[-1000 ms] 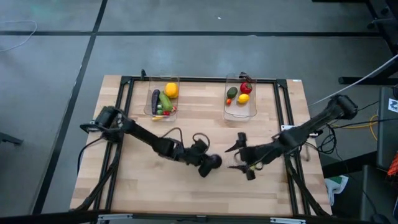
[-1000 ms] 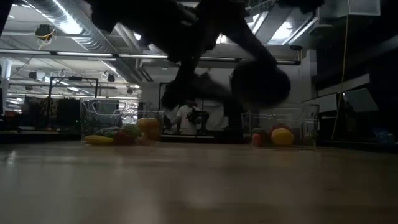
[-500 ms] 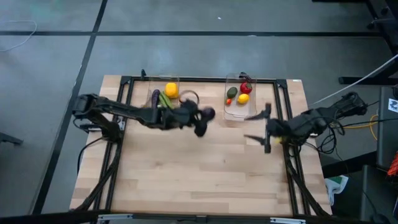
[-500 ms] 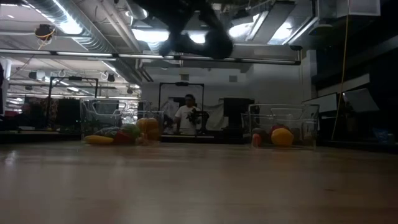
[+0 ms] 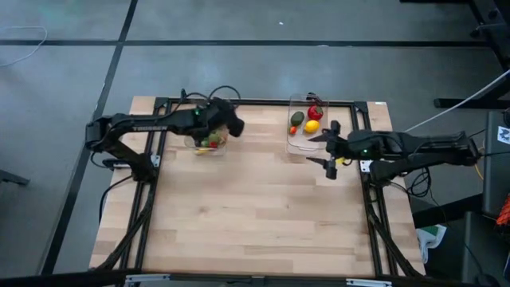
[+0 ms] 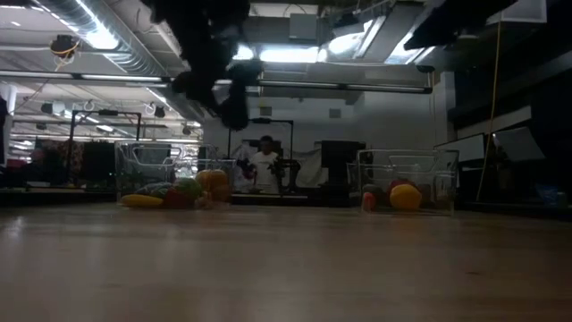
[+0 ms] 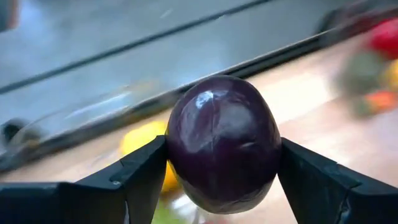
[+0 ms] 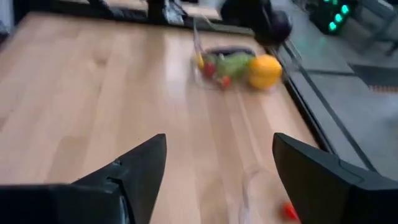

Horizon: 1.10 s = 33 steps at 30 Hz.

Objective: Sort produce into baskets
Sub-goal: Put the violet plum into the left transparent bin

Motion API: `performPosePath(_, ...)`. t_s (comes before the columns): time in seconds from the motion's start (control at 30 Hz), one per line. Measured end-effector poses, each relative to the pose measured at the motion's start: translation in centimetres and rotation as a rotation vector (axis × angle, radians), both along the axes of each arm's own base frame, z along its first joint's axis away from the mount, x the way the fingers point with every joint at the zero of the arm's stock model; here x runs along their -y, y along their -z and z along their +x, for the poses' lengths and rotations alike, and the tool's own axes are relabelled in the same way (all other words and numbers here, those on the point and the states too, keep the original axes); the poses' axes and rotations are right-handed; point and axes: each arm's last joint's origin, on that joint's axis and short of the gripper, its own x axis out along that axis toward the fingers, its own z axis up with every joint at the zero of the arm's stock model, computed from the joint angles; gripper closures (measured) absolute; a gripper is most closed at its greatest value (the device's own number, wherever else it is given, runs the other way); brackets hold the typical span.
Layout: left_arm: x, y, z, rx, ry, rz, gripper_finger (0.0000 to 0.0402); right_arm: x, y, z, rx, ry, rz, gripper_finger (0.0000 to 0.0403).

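glossy round purple piece (image 7: 224, 143) in left pincer (image 7: 221, 168)

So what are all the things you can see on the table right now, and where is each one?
Table: one, light wood, under everything.
Left basket: one, clear, far left of the table, mostly under the left arm; green and red pieces show at its near end.
Right basket: one, clear, far right of the table.
Tomato: one, red, right basket.
Avocado: one, green, right basket.
Lemon: one, yellow, right basket.
Purple round piece: one, dark purple, held above the left basket.
Person: one, far behind the table.
Left gripper: shut on the purple round piece.
Right gripper: open, empty, beside the right basket.
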Motion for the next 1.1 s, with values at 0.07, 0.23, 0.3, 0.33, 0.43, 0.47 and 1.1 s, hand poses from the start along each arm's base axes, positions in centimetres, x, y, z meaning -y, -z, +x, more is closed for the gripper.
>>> performPosePath(0.07, -1.3, 0.7, -0.7, -0.040, -0.064, -0.028, 0.0123, 0.3, 1.0, 0.6, 0.040, -0.021, 0.010, 0.0111)
performPosePath(0.23, -3.2, 2.4, -2.7, -0.112, -0.166, -0.067, 0.0123, 1.1, 4.5, 1.3, 0.043, -0.010, 0.028, 0.0111)
performPosePath(0.3, -3.7, 3.1, -3.3, -0.143, -0.190, -0.083, 0.0123, 1.4, 5.5, 1.3, 0.046, 0.001, 0.038, 0.0111)
performPosePath(0.33, -3.9, 3.3, -3.6, -0.152, -0.200, -0.089, 0.0123, 1.5, 6.1, 1.3, 0.046, 0.002, 0.045, 0.0111)
performPosePath(0.43, -4.4, 4.3, -4.4, -0.172, -0.241, -0.108, 0.0123, 1.7, 7.6, 1.1, 0.031, 0.000, 0.073, 0.0111)
performPosePath(0.47, -4.5, 4.5, -4.7, -0.177, -0.254, -0.113, 0.0123, 1.7, 8.0, 1.1, 0.034, -0.003, 0.083, 0.0111)
performPosePath(1.1, -5.8, 6.1, -6.2, -0.123, -0.387, -0.147, 0.0123, 1.7, 10.2, 0.8, 0.037, -0.007, 0.146, 0.0119)
